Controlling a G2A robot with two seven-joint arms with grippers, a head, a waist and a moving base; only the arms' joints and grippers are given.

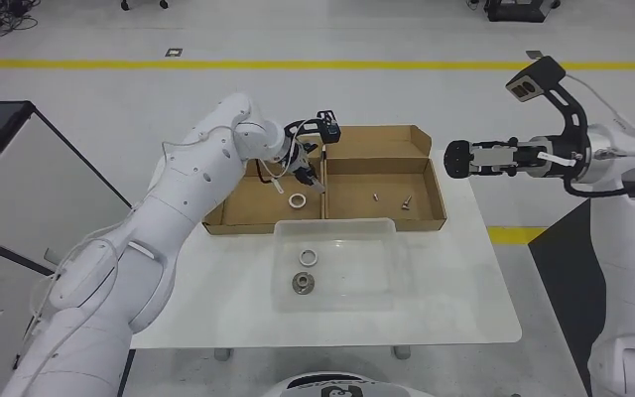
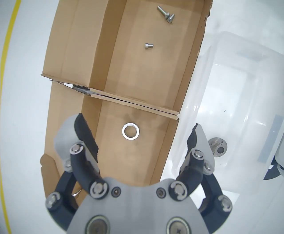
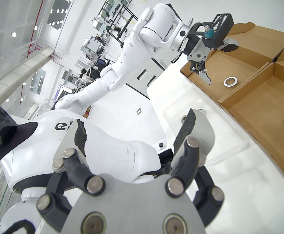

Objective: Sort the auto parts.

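Note:
A two-compartment cardboard box [image 1: 417, 139] sits at the table's far side. One compartment holds a silver ring [image 1: 297, 201] [image 2: 131, 131] [image 3: 230, 81]; the other holds bolts [image 1: 407, 201] [image 2: 166, 15] and a small screw [image 2: 148, 45]. In front stands a clear plastic bin [image 1: 387, 288] with a second ring [image 1: 309, 256] and a flanged hub [image 1: 303, 284] [image 2: 218, 147]. My left gripper [image 1: 310, 175] [image 2: 136, 127] hangs open and empty well above the boxed ring. My right gripper [image 1: 456, 159] [image 3: 135, 126] is open, held off the table's right edge.
The white table [image 1: 476, 298] has bare room to the right of the bin. A yellow floor line [image 1: 397, 65] runs behind the table. A dark-edged cabinet [image 1: 30, 169] stands at the left.

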